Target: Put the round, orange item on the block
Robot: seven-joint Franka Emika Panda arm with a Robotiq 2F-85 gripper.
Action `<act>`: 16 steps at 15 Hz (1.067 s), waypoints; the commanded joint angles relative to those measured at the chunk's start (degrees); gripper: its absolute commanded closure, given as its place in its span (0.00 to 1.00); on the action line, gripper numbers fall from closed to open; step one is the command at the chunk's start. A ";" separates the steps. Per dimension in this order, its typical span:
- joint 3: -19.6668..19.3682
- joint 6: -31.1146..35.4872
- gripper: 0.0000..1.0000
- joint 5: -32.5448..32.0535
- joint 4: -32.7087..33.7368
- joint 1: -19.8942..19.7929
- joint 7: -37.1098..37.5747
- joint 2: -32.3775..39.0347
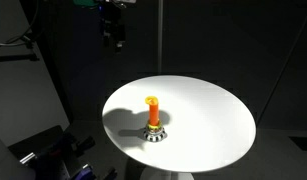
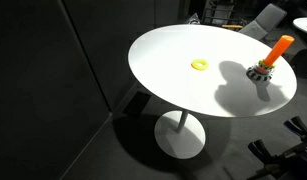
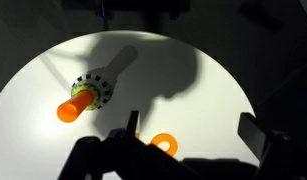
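Gripper (image 1: 115,40) wide, empty, high above table (image 2: 163,60); orange ring (image 2: 199,65) central, block (image 2: 261,72) near edge.

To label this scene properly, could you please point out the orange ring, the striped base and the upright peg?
orange ring (image 2: 195,65): exterior view, left side of its band.
striped base (image 1: 154,133): exterior view, its black-and-white rim.
upright peg (image 3: 73,106): wrist view, middle of its shaft.

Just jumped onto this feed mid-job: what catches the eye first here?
A bright orange peg stands upright in the striped block on the round white table. The small orange ring lies flat on the table, apart from the block. The pincer hangs high above, open and holding nothing.
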 commanded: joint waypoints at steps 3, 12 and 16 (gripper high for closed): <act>0.40 -0.28 0.00 0.22 0.98 -0.27 0.69 0.95; 2.04 3.47 0.00 0.40 5.99 -0.04 6.66 7.96; 2.94 4.83 0.00 -0.24 10.18 0.11 10.56 13.36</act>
